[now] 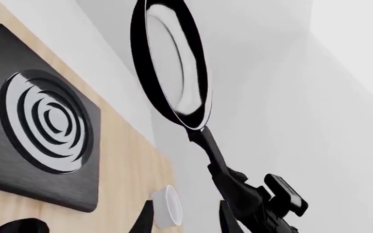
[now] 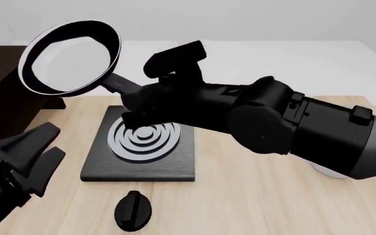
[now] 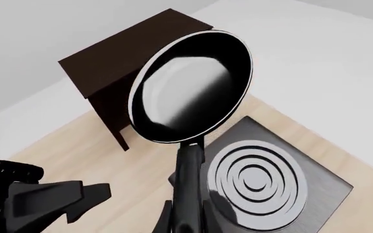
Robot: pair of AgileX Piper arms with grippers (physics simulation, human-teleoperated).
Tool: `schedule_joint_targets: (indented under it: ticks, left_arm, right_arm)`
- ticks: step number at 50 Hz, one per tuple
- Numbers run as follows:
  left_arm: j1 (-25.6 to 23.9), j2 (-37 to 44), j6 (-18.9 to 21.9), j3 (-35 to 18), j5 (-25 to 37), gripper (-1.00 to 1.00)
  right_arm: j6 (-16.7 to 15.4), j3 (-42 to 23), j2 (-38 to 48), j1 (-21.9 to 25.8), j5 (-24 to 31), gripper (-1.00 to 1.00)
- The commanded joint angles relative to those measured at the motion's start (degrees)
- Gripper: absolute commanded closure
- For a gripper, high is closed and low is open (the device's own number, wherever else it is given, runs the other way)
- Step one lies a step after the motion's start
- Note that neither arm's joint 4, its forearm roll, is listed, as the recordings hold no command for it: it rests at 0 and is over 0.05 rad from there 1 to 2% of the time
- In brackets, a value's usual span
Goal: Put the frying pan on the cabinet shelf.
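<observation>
Right arm: the bulky black right arm reached from the right side of the front view across the table toward the far left, forearm roughly level and raised above the tabletop.
Right gripper: the black right gripper [image 2: 145, 100] was clamped on the long black handle, fingers closed round it near its outer end.
Frying pan: the round black frying pan with a light grey-white inner surface [image 2: 70, 58] was held in the air beyond the right gripper's fingertips, tilted so its inside faced the front camera, clear of every surface.
Cabinet: the large, very dark brown wooden cabinet [image 3: 131, 48] stood beyond and below the pan, just past the gripper's reach line; the pan was not touching it.
Hob: the black square hob plate with grey rings [image 2: 142, 144] lay on the light wooden table [image 2: 253, 196] directly beneath the right gripper.
Left arm: the black left gripper [image 2: 35, 154] sat low, near the table's near edge, its fingers spread apart and holding nothing, well apart from the pan.
Knob: a small black round knob [image 2: 133, 210] lay on the table beside the hob's near edge.
Bowl: a white handleless bowl [image 1: 167, 206] rested on the table.
</observation>
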Motion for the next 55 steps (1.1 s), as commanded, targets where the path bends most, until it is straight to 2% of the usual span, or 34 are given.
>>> schedule_joint_targets:
  ticks: [1,4,9,42,55]
  left_arm:
    - [-0.4,-0.4,-1.0,0.6,-0.7,-1.0]
    - [-0.1,-0.2,-1.5,1.0,-1.0,-1.0]
    - [-0.4,-1.2,-2.1,0.3,0.0,-1.0]
    - [-0.9,-0.1,-2.6,1.5,-1.7,-1.0]
    - [-1.4,0.3,-2.8,2.0,-2.3,-1.0]
  right_arm:
    - [0.3,-0.6,1.0,2.4,-2.3,1.0]
    - [-0.3,0.3,1.2,3.6,-3.5,1.0]
    - [0.8,1.3,1.3,4.3,-5.3,1.0]
    - [2.0,1.7,2.8,8.6,-7.3,1.0]
    - [1.5,1.0,3.6,11.0,-6.6,1.0]
